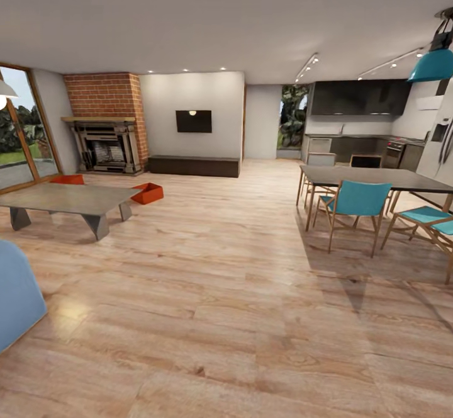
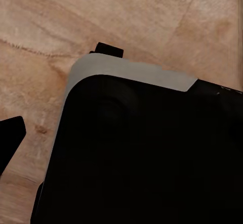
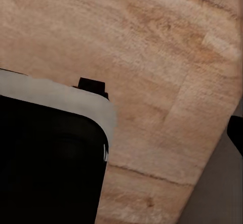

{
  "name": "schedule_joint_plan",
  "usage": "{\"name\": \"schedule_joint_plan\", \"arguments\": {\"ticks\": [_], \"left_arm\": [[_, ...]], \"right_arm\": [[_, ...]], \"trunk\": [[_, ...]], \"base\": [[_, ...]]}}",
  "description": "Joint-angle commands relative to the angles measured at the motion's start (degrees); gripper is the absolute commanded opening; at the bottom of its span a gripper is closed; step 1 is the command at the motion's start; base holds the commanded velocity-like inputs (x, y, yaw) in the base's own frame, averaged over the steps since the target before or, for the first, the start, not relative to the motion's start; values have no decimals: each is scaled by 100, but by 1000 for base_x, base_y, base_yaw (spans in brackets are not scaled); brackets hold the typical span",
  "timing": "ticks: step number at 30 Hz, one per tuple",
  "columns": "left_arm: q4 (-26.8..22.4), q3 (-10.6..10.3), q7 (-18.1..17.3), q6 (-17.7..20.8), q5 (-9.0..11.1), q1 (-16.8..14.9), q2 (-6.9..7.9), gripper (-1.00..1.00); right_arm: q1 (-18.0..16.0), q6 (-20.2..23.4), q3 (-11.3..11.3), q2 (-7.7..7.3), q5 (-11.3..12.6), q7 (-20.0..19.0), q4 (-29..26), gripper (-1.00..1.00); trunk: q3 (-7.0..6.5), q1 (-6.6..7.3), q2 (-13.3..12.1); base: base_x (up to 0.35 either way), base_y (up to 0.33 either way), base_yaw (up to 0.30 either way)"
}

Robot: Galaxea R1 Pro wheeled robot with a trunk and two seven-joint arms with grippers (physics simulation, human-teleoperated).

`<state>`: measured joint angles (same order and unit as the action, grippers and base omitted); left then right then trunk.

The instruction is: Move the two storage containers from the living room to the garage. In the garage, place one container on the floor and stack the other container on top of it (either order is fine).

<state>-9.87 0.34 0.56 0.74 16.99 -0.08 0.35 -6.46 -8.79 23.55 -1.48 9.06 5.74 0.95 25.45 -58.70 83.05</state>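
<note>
**Living room survey: both containers on the floor, none held**

From the head camera I look across the living room's wood plank floor [image 1: 239, 292]. One red-orange storage container [image 1: 148, 193] sits on the planks just beyond the right end of the low grey table [image 1: 63, 199], tilted askew to the room. The second container [image 1: 68, 179] lies further left, behind the table, near the brick fireplace [image 1: 106, 129]. The two are apart, not stacked. A blue sofa corner [image 1: 16, 295] shows at lower left; a dark dining table [image 1: 377, 179] with teal chairs [image 1: 355, 203] stands at right. My wrist cameras face planks and the robot's dark base [image 2: 147, 153]. I cannot tell whether either claw is released or clenched
</note>
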Motion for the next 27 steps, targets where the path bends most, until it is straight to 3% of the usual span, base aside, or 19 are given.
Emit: {"name": "schedule_joint_plan", "arguments": {"ticks": [1, 27], "left_arm": [[-6, 1, 6, 7, 32, -1, 0, 100], [-6, 1, 6, 5, 32, -1, 0, 100]], "right_arm": [[-5, -27, 44, 4, 59, 5, 10, 100], [-5, -37, 37, 48, 78, 59, 28, 100]], "trunk": [[6, -3, 3], [6, -3, 3]], "base": [[323, 0, 0], [323, 0, 0]]}}
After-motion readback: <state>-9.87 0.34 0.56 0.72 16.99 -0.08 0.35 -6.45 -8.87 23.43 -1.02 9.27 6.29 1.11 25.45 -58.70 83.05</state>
